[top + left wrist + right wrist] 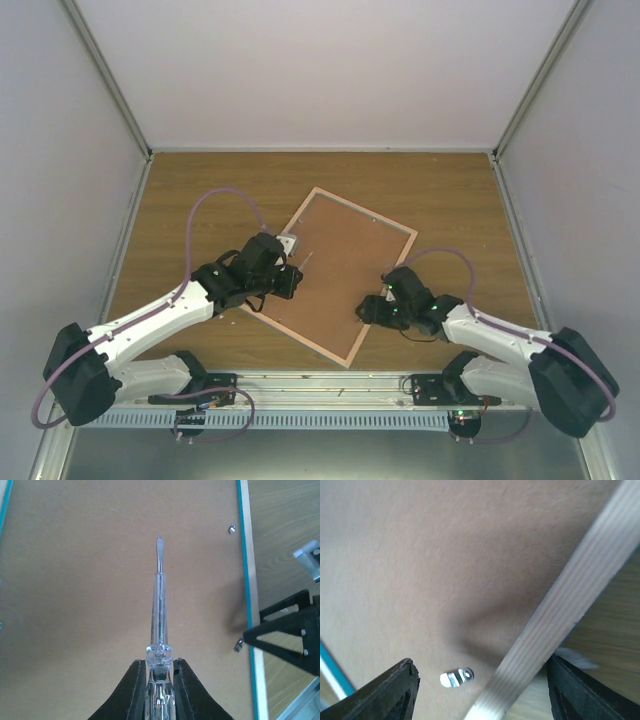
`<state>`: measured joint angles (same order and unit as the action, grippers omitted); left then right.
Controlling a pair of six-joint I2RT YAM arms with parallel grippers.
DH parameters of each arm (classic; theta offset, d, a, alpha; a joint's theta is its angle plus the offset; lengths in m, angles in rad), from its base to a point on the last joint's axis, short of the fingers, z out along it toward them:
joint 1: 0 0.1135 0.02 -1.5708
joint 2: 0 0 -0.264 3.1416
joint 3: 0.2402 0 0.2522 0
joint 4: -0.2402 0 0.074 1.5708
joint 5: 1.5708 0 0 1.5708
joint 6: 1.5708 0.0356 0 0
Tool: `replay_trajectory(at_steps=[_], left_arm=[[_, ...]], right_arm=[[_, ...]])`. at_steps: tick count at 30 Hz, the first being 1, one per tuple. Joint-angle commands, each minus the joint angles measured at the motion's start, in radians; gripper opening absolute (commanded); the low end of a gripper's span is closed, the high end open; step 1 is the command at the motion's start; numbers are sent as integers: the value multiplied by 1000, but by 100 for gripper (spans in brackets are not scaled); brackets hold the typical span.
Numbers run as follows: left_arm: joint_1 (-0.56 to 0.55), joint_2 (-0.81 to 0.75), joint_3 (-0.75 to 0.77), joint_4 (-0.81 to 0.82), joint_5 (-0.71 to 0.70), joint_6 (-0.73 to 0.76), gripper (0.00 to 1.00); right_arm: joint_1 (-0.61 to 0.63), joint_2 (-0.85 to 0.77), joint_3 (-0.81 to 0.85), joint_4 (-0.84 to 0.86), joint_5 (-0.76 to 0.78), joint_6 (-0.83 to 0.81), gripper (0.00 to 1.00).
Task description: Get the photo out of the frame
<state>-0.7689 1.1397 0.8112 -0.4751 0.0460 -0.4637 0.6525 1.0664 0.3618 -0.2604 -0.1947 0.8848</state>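
Observation:
The frame (345, 270) lies face down on the table, its brown fibreboard panel (75, 580) up inside pale wood edging (560, 620). The photo is hidden. My left gripper (160, 666) is shut on a clear-handled screwdriver (160, 605), whose flat tip points out over the panel. From above, the left gripper (287, 280) sits at the frame's left edge. My right gripper (482, 682) is open and straddles the frame's right edge, with a small metal tab (456, 677) between its fingers. In the top view the right gripper (373, 305) is by that edge.
One more metal tab sits along the panel's right side, next to the turquoise rim. A finger of the right gripper (287, 632) shows just beyond that rim. White walls enclose the wooden table (180, 200).

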Motion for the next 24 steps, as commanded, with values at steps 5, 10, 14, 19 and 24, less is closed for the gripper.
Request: replay_trajectory(at_steps=[5,10,14,19,24], left_arm=[[28,-14,5,32,-22,2,0],[75,-24,5,22,-21,13,0],[113,-35,6,23,-9,27,0],[154,-29,1,38,8,36,0],[179,-23,-5,54,18,47,0]], right_arm=[[195,287,191,174,-61,17,76],[249,482,372,185,-87,-88,81],[239,529,469,101,-51,-200,83],[146,504,513,4,-44,-352,83],[-31,431,516,-13,-66,-537,85]])
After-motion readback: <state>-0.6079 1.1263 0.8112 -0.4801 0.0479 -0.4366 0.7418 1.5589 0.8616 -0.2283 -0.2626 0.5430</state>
